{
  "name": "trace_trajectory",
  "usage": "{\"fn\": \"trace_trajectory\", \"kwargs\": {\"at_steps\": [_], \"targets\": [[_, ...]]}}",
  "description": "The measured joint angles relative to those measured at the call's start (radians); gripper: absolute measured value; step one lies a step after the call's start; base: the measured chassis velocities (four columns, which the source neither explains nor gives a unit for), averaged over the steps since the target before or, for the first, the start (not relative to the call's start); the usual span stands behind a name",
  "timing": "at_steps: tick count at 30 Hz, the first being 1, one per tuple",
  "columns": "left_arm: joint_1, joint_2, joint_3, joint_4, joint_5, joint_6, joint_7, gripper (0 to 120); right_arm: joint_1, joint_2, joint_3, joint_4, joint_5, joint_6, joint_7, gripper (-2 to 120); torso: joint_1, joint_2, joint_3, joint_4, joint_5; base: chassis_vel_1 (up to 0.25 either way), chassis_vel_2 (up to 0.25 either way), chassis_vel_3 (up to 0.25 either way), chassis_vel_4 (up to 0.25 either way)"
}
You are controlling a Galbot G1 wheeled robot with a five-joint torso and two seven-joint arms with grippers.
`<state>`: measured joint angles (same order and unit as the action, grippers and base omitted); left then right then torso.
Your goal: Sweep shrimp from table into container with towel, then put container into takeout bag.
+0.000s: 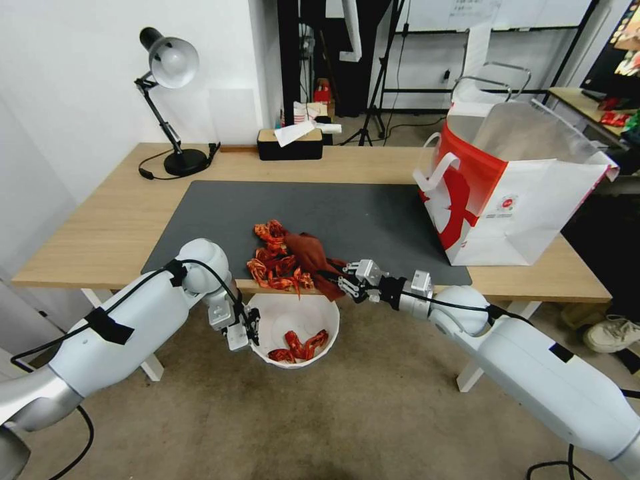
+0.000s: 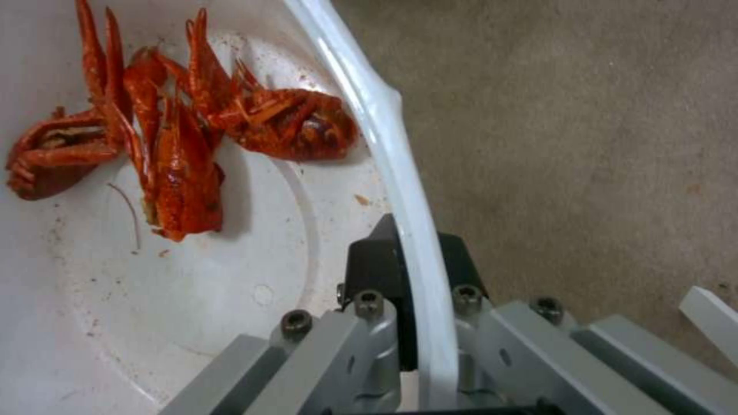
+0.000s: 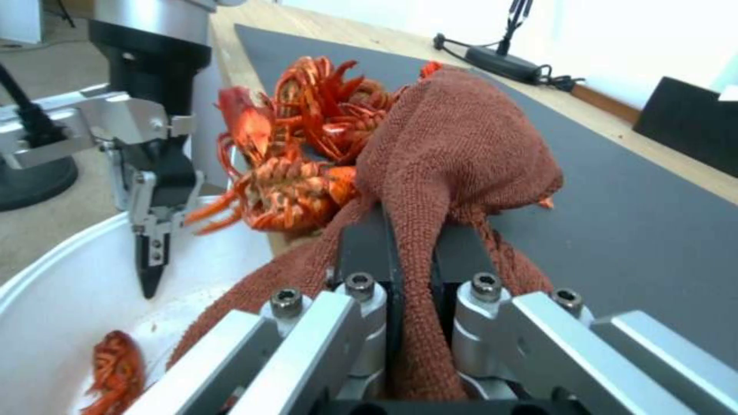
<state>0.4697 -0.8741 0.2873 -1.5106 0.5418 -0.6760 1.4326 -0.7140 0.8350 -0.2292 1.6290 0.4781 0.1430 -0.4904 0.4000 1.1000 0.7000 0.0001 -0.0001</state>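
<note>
The left pincer [image 1: 252, 328] clamps the container's [image 1: 331, 333] rim just below the surface [image 1: 100, 233] edge, while the right pincer [image 1: 343, 280], clenching the towel [image 1: 313, 257], works above it. A few shrimp [image 1: 273, 260] lie inside; most remain above the container, and the takeout bag [image 1: 527, 200] waits unfilled.

No readable text is being shown anywhere. A small round red emblem with a line of tiny print under it is being carried on the white side panel of the takeout bag [image 1: 513, 193], in the right half of the head view, but its characters are too small to be made out. Large red graphic shapes are being displayed on the bag's other face, without legible lettering.
</note>
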Motion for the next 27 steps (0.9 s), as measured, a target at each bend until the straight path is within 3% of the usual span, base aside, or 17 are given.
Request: {"fn": "trace_trajectory", "kwargs": {"at_steps": [27], "targets": [[0.006, 0.028, -0.021, -0.006, 0.001, -0.002, 0.002, 0, -0.084, -0.027, 0.058, 0.065, -0.003, 0.001, -0.004, 4, 0.0, 0.0, 0.0, -0.0001, 0.0001, 0.0, 0.0, 0.0, 0.0]]}}
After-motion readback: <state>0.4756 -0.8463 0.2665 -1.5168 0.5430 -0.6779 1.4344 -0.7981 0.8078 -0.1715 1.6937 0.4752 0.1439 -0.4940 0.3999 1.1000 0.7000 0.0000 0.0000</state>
